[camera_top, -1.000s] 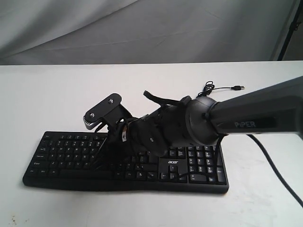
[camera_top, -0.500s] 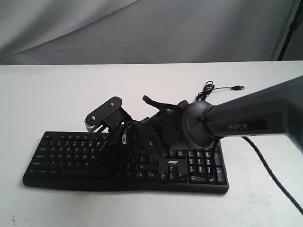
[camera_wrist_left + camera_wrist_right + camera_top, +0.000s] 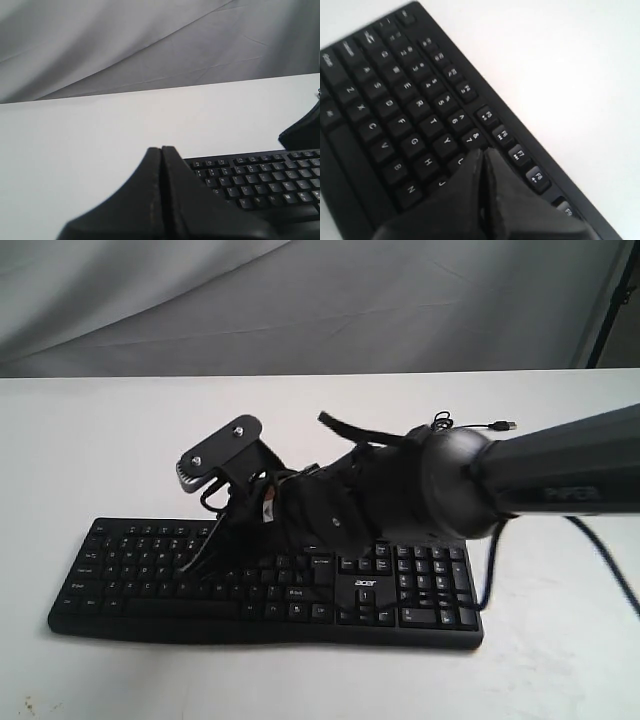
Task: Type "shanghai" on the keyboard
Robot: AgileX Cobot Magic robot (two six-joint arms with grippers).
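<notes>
Plainly, the right gripper [image 3: 483, 156] is clenched: its two black fingers [image 3: 465, 200] press flat together with only a thin seam between them, and nothing is caught there. The tips sit over the letter block of the long flat black keyboard [image 3: 395, 115] with white key legends, just beside the 7 and J keys. Whether they touch a key cannot be told. In the exterior view this gripper is a dark mass above the middle of the keyboard. A small black wrist camera [image 3: 220, 455] on a bracket stands up at its far left side. The thick dark grey arm [image 3: 560, 480] carrying it reaches in from the right edge of the scene, crossing above the number pad.

The left gripper [image 3: 161, 150] is likewise clenched on nothing, its black fingers [image 3: 140, 200] meeting along one straight line. It hangs over bare table, near the keyboard's left end but apart from it.

The keyboard lies on the flat white table [image 3: 100, 440] toward its near edge, its long side running left to right and the number pad at the right end. A small white "acer" logo [image 3: 364, 583] sits above the arrow keys. A thin black USB cable [image 3: 440, 424] lies looped on the table beyond the keyboard's right end, its plug pointing right. A creased grey cloth [image 3: 300, 300] hangs behind the table's far edge.
</notes>
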